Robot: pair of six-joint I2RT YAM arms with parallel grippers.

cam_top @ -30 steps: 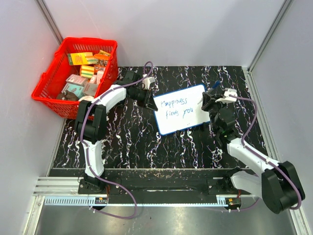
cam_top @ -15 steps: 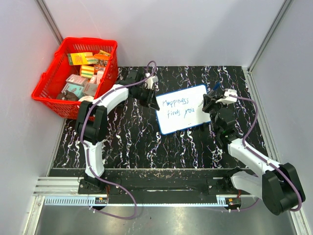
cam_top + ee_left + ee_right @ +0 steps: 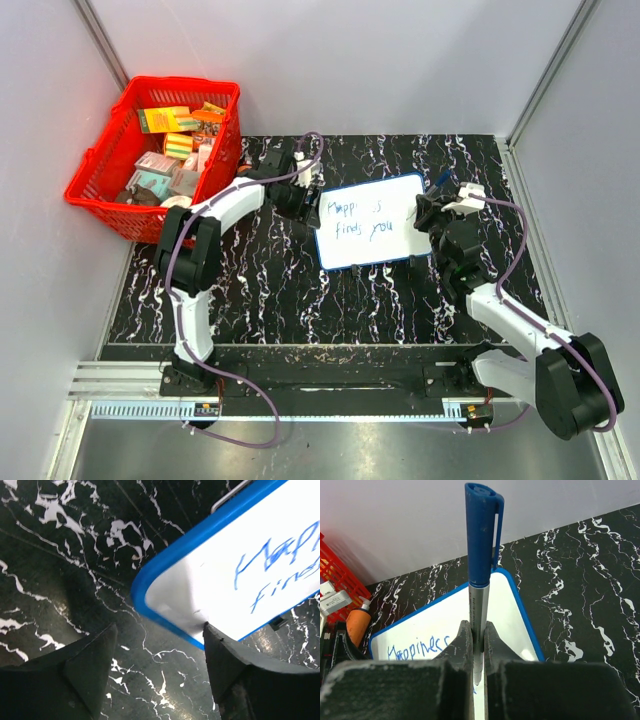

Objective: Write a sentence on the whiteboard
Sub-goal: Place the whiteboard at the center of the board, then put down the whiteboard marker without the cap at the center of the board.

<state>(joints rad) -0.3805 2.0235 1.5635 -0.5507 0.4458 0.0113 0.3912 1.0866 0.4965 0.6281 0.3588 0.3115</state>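
The whiteboard [image 3: 375,252] lies flat on the black marbled surface [image 3: 280,290], just above the middle of the top view and slightly tilted. The sentence [image 3: 365,229] runs across it in two blue lines. At its left edge the left end effector [image 3: 157,642] has its fingers apart, with the board's rounded corner between them. At its right edge the right end effector [image 3: 477,632] is clamped on an upright blue-capped marker [image 3: 482,535]. A red basket [image 3: 100,190] sits at the upper left.
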